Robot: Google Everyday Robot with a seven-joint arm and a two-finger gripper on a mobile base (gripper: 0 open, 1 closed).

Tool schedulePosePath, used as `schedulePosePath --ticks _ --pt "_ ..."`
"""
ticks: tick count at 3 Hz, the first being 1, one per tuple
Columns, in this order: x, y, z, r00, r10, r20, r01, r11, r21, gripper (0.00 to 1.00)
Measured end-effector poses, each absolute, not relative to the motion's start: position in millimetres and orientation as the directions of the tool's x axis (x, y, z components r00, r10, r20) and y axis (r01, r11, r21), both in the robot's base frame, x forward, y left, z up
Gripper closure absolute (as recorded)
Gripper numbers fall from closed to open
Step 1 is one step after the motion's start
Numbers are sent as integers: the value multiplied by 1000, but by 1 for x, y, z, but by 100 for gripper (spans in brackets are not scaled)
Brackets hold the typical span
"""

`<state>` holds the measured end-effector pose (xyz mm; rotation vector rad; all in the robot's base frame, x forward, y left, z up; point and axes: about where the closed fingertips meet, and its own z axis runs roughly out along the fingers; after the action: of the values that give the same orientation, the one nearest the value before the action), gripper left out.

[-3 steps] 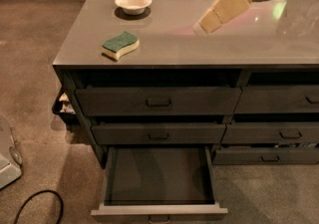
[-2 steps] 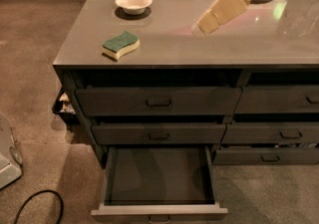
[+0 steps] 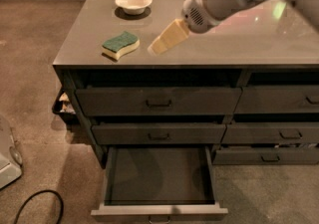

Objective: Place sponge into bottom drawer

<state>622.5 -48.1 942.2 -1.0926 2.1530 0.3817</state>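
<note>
The robot's claw (image 3: 168, 38) hangs over the near-left part of the counter (image 3: 239, 44), its tip slanting down and left toward the sponge (image 3: 120, 45). The sponge lies just to the claw's left, green side up and apart from it. Its long axis runs diagonally, from near left to far right. Whether the claw is released or clenched cannot be told. Below, the bottom drawer (image 3: 158, 178) stands pulled out; a white bowl (image 3: 133, 2) sits farther back.
</note>
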Motion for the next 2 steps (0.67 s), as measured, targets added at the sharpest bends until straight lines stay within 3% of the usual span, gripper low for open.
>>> schedulePosePath --ticks 2 --pt "706 11 873 -454 -502 -736 -670 737 -90 0"
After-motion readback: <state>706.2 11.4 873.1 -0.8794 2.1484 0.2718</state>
